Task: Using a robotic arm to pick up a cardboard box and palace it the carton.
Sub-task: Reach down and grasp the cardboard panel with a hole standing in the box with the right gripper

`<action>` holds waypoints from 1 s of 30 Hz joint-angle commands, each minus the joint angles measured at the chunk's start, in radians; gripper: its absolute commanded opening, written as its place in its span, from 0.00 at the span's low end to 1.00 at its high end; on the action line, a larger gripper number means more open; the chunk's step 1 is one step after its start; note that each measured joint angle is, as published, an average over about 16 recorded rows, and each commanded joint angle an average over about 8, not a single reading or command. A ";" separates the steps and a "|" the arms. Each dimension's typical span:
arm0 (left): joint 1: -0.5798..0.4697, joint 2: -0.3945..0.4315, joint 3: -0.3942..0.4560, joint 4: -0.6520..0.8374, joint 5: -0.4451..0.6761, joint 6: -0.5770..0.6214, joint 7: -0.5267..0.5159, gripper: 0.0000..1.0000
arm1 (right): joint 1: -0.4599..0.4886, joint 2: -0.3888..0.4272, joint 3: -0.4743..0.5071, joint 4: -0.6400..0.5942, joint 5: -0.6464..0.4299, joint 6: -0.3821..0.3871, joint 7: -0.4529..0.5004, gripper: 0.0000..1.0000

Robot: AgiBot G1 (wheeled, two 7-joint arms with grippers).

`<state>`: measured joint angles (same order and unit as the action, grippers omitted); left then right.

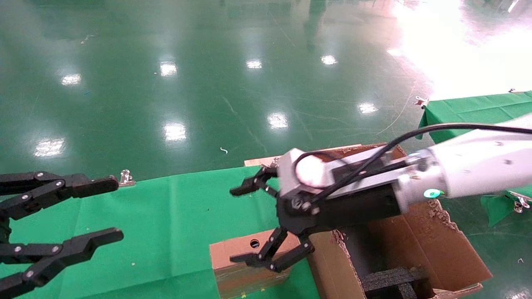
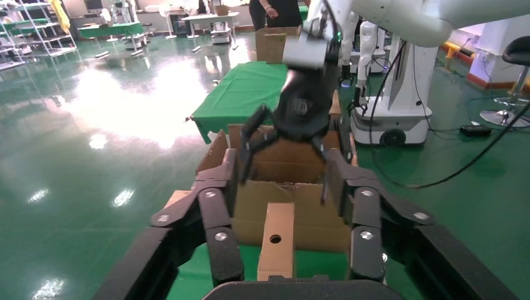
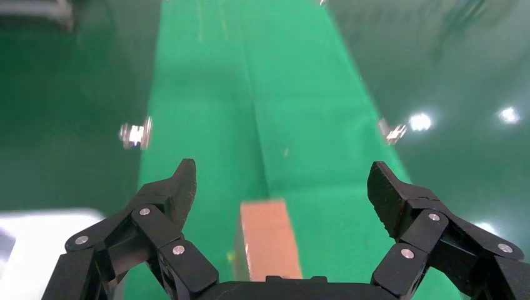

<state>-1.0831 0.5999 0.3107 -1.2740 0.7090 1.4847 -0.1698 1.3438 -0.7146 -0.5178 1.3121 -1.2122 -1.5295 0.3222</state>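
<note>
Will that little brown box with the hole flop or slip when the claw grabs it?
The cardboard box looks stiff, likely holding shape. Standing on a narrow edge, it may tip if nudged. Its taped face could be slightly slippery for the open right gripper.

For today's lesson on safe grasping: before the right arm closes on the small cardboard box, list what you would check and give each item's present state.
1. Right gripper jaws open: ok, spread wide.
2. Cardboard box lies between the jaws: ok in the right wrist view, where it sits centred.
3. Jaws low enough to grip the box sides: cannot tell; they appear above it.
4. Box stands free on the green table, beside the carton: ok, though close to its wall.
5. Carton open to receive: ok, flaps spread.
6. Left gripper out of the way: ok, open, off to the left.
</note>
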 commanded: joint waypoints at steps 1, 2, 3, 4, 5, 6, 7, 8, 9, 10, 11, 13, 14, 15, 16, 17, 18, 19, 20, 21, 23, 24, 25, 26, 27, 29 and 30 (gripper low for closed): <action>0.000 0.000 0.000 0.000 0.000 0.000 0.000 0.00 | 0.038 -0.024 -0.034 0.003 -0.063 -0.010 0.025 1.00; 0.000 0.000 0.000 0.000 0.000 0.000 0.000 0.00 | 0.054 -0.037 -0.052 0.004 -0.091 -0.016 0.033 1.00; 0.000 0.000 0.000 0.000 0.000 0.000 0.000 0.00 | 0.068 -0.050 -0.069 0.004 -0.114 -0.020 0.040 1.00; 0.000 0.000 0.000 0.000 0.000 0.000 0.000 0.00 | 0.081 -0.063 -0.087 0.003 -0.137 -0.024 0.046 1.00; 0.000 0.000 0.000 0.000 0.000 0.000 0.000 0.00 | 0.093 -0.075 -0.103 0.002 -0.159 -0.027 0.052 1.00; 0.000 0.000 0.000 0.000 0.000 0.000 0.000 0.00 | 0.103 -0.086 -0.119 0.000 -0.176 -0.029 0.058 1.00; 0.000 0.000 0.000 0.000 0.000 0.000 0.000 0.00 | 0.112 -0.096 -0.134 -0.002 -0.193 -0.031 0.061 1.00; 0.000 0.000 0.000 0.000 0.000 0.000 0.000 0.00 | 0.120 -0.105 -0.149 -0.003 -0.209 -0.032 0.063 1.00; 0.000 0.000 0.000 0.000 0.000 0.000 0.000 0.00 | 0.127 -0.113 -0.163 -0.005 -0.224 -0.032 0.064 1.00; 0.000 0.000 0.000 0.000 0.000 0.000 0.000 0.00 | 0.133 -0.121 -0.177 -0.006 -0.239 -0.032 0.065 1.00; 0.000 0.000 0.000 0.000 0.000 0.000 0.000 0.00 | 0.139 -0.128 -0.190 -0.008 -0.252 -0.033 0.065 1.00; 0.000 0.000 0.001 0.000 0.000 0.000 0.000 0.00 | 0.152 -0.140 -0.216 -0.007 -0.279 -0.034 0.062 1.00; 0.000 0.000 0.001 0.000 0.000 0.000 0.000 0.00 | 0.158 -0.147 -0.230 -0.006 -0.293 -0.034 0.059 1.00; 0.000 0.000 0.001 0.000 0.000 0.000 0.000 0.00 | 0.165 -0.152 -0.242 -0.004 -0.306 -0.035 0.057 1.00; 0.000 0.000 0.001 0.000 0.000 0.000 0.000 0.06 | 0.172 -0.157 -0.255 -0.003 -0.317 -0.035 0.055 1.00; 0.000 0.000 0.001 0.000 0.000 0.000 0.000 0.19 | 0.178 -0.162 -0.267 -0.002 -0.327 -0.035 0.053 1.00; 0.000 0.000 0.001 0.000 0.000 0.000 0.000 0.31 | 0.184 -0.167 -0.279 -0.001 -0.337 -0.035 0.050 1.00; 0.000 0.000 0.001 0.000 0.000 0.000 0.000 0.44 | 0.190 -0.171 -0.291 0.001 -0.346 -0.035 0.047 1.00; 0.000 0.000 0.001 0.000 -0.001 0.000 0.000 0.56 | 0.195 -0.175 -0.302 0.002 -0.355 -0.034 0.045 1.00; 0.000 0.000 0.001 0.000 -0.001 0.000 0.000 0.69 | 0.200 -0.178 -0.312 0.003 -0.362 -0.033 0.043 1.00; 0.000 0.000 0.001 0.000 -0.001 0.000 0.000 0.94 | 0.208 -0.184 -0.331 0.005 -0.374 -0.030 0.038 1.00; 0.000 0.000 0.001 0.000 -0.001 0.000 0.000 1.00 | 0.212 -0.186 -0.339 0.006 -0.381 -0.029 0.034 1.00; 0.000 0.000 0.001 0.000 -0.001 0.000 0.000 1.00 | 0.214 -0.188 -0.345 0.007 -0.385 -0.027 0.033 1.00; 0.000 0.000 0.001 0.000 -0.001 0.000 0.000 1.00 | 0.217 -0.190 -0.353 0.007 -0.391 -0.026 0.031 1.00; 0.000 0.000 0.001 0.000 -0.001 0.000 0.001 1.00 | 0.219 -0.193 -0.360 0.007 -0.397 -0.026 0.029 1.00; 0.000 0.000 0.001 0.000 -0.001 -0.001 0.001 1.00 | 0.223 -0.196 -0.371 0.007 -0.406 -0.025 0.027 1.00; 0.000 0.000 0.001 0.000 -0.001 -0.001 0.001 1.00 | 0.224 -0.198 -0.375 0.006 -0.410 -0.025 0.027 1.00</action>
<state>-1.0832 0.5994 0.3116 -1.2738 0.7084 1.4841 -0.1692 1.5658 -0.9102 -0.8858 1.3178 -1.6159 -1.5552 0.3512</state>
